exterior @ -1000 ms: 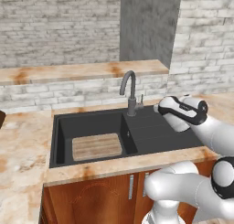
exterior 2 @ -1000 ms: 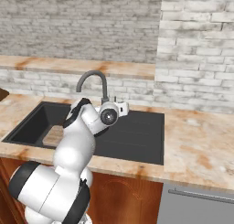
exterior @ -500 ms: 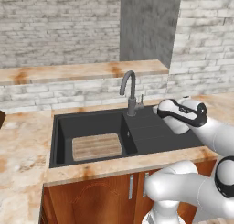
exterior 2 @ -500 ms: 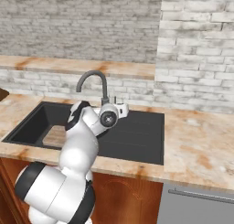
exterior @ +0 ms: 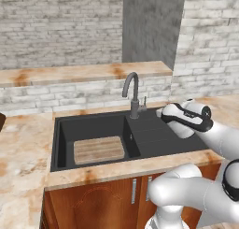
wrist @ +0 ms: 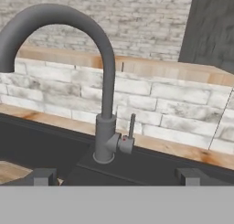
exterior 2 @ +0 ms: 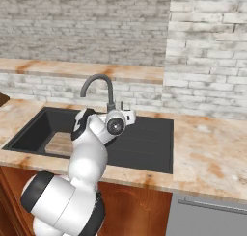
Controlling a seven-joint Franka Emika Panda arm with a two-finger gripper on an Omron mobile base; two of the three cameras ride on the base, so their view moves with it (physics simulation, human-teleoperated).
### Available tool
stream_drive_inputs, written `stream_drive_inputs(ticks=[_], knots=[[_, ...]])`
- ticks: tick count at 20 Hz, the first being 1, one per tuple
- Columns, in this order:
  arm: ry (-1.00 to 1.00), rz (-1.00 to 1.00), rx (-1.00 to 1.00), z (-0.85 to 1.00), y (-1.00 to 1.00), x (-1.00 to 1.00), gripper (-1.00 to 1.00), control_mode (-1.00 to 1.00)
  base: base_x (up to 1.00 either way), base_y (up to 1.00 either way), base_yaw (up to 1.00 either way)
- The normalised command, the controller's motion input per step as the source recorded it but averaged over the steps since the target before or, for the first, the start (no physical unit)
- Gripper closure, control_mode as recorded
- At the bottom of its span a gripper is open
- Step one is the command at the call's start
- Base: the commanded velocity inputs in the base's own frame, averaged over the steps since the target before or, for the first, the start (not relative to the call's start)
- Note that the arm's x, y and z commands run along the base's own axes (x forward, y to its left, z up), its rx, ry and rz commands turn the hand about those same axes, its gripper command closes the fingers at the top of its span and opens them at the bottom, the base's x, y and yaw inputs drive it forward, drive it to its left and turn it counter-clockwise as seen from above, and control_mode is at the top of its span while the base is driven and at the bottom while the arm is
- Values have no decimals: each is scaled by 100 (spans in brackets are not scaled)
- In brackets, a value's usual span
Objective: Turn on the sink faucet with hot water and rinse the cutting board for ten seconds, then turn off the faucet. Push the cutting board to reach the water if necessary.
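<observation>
The dark grey sink faucet (exterior: 133,95) (wrist: 107,81) stands at the back rim of the black sink (exterior: 88,125), its spout arching over the deep left basin. Its small side lever (wrist: 131,126) points up. The wooden cutting board (exterior: 99,149) (exterior 2: 60,143) lies flat on the floor of that basin, and a corner of it (wrist: 9,170) shows in the hand view. I see no water under the spout. My gripper (wrist: 118,176) (exterior 2: 129,116) hovers over the shallow right section, a short way in front of the faucet's base, open and empty.
A marbled beige counter (exterior: 23,148) surrounds the sink. Behind it runs a raised brick ledge (exterior: 70,74), with a dark grey pillar (exterior: 149,27) above the faucet. Wooden cabinet doors (exterior: 93,204) are below. A dark object (exterior: 1,121) sits at the left edge.
The hand has edged slightly lower and closer to the faucet. The jaws have stayed wide apart, and the board has not moved.
</observation>
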Motion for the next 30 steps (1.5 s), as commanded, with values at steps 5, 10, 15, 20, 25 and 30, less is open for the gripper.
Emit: stream_drive_inputs(ticks=[5,10,15,20,25,30], knots=[[0,0,0,0,0,12,-100,-100,0,0,0],[0,0,0,0,0,34,-100,-100,0,0,0],[0,0,0,-1,0,38,-100,-100,0,0,0],[0,0,0,-3,0,5,-100,-100,0,0,0],[0,0,0,-2,0,0,-100,-100,0,0,0],[0,0,0,-2,0,1,-100,-100,0,0,0]])
